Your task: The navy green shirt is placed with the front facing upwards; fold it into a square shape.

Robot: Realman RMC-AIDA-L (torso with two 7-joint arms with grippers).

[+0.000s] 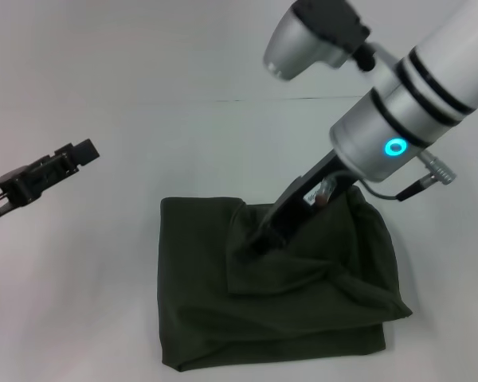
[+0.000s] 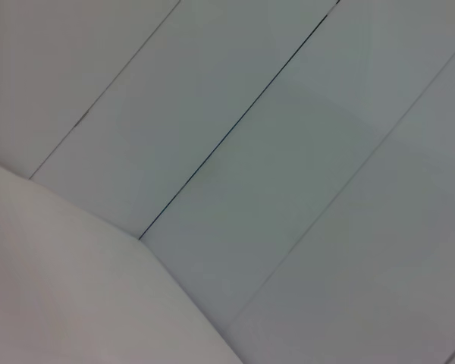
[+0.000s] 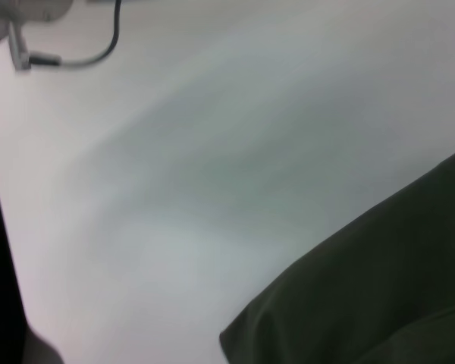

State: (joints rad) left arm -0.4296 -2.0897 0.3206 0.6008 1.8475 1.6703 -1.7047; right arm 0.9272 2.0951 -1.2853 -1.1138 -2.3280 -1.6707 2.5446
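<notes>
The navy green shirt [image 1: 279,294] lies on the white table [image 1: 80,302] as a rough, folded square, with no lettering showing. My right gripper [image 1: 259,239] is above its upper middle. Its fingers are opening above a fold of the cloth, which falls in a loose flap toward the right edge. In the right wrist view a corner of the shirt [image 3: 371,288] shows against the table. My left gripper [image 1: 78,153] hangs open above the table at the far left, well away from the shirt. The left wrist view shows only pale panels.
A thin seam [image 1: 287,99] crosses the white surface behind the shirt. Bare table surrounds the shirt on the left, right and far sides. The shirt's near edge lies close to the bottom of the head view.
</notes>
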